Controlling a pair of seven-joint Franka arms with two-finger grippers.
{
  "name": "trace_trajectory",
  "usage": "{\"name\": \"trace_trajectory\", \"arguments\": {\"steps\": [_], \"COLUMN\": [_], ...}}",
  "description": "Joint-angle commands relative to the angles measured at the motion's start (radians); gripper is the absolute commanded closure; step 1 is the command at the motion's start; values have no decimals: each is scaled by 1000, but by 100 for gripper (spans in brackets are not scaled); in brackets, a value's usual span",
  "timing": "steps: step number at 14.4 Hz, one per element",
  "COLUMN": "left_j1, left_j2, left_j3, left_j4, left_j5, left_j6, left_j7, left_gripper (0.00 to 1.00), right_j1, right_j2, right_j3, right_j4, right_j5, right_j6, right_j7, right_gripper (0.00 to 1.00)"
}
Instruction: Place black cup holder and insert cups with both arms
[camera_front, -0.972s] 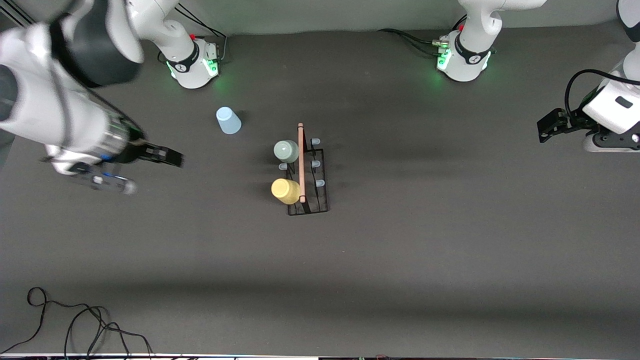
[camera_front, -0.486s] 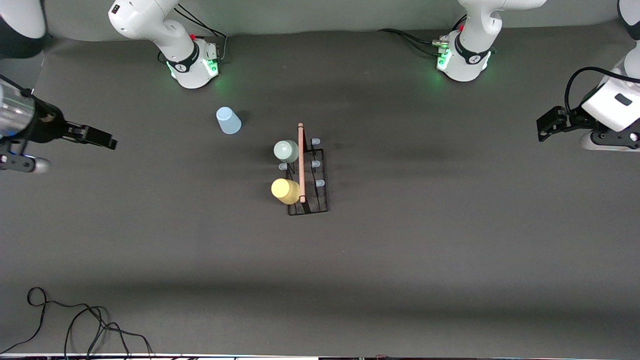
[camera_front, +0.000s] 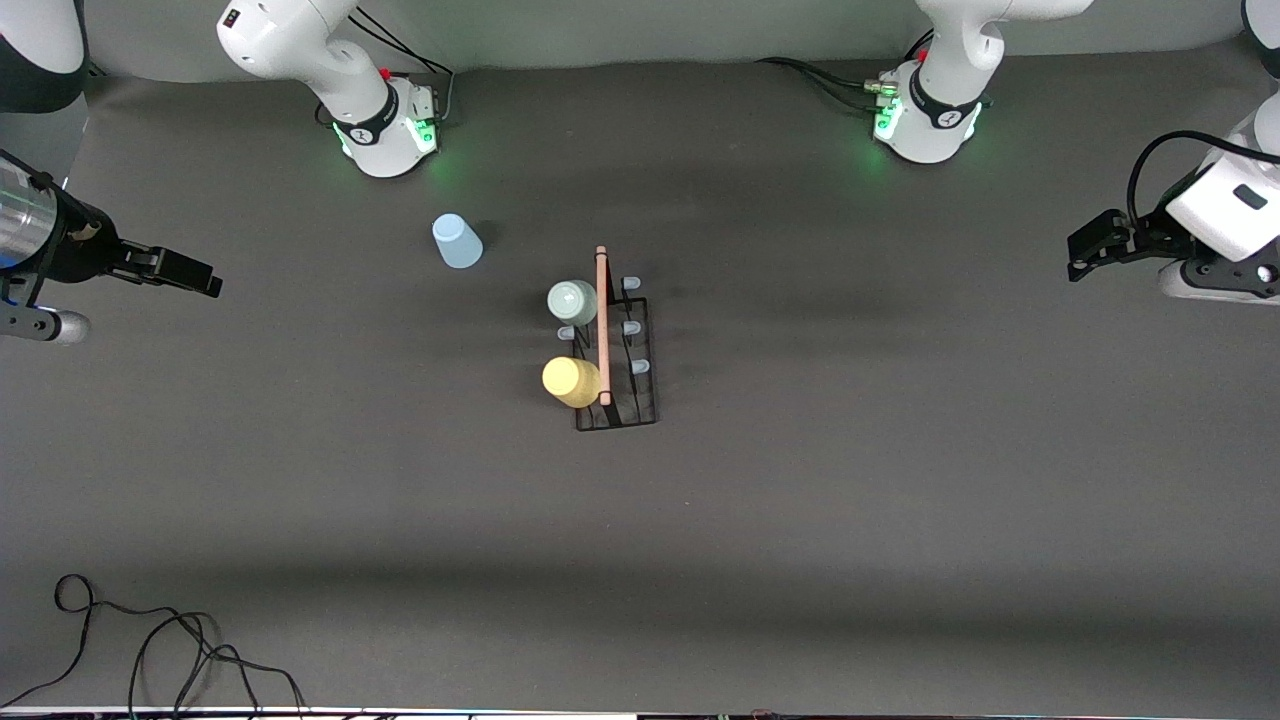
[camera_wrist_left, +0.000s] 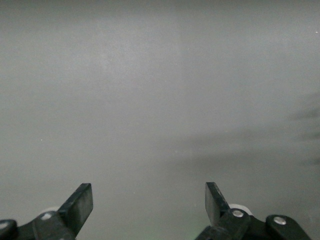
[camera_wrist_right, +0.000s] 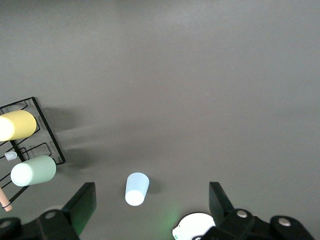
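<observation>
The black cup holder stands mid-table with its wooden rod handle on top. The pale green cup and the yellow cup sit on prongs on its side toward the right arm's end. The light blue cup stands alone on the table, between the holder and the right arm's base. My right gripper is open and empty, over the right arm's end of the table; its wrist view shows the blue cup and holder. My left gripper is open and empty over the left arm's end.
Both green-lit arm bases stand along the table edge farthest from the front camera. A black cable lies at the nearest corner toward the right arm's end. The left wrist view shows only bare grey surface.
My right gripper has swung away from the holder toward the right arm's end of the table and then slowed. The left gripper has barely shifted. The cups and the holder have not moved.
</observation>
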Motion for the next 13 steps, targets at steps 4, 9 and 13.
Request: {"name": "trace_trajectory", "arguments": {"steps": [4,9,13], "left_j1": [2,2,2], "left_j2": [-6,-5,-5], "left_j3": [4,4,4], "left_j4": [6,6,5], "left_j5": [-2,0,0], "left_j6": [-2,-3,-5], "left_j7": [21,19,19], "left_gripper": [0,0,0], "right_j1": [3,-229,-483], "right_j2": [9,9,0], "right_j3": [-3,239,503], "right_j4": [12,9,7], "right_j5": [-21,-22,-24], "right_j6": [-4,2,2], "right_j7": [-22,-22,-22], "right_gripper": [0,0,0]}}
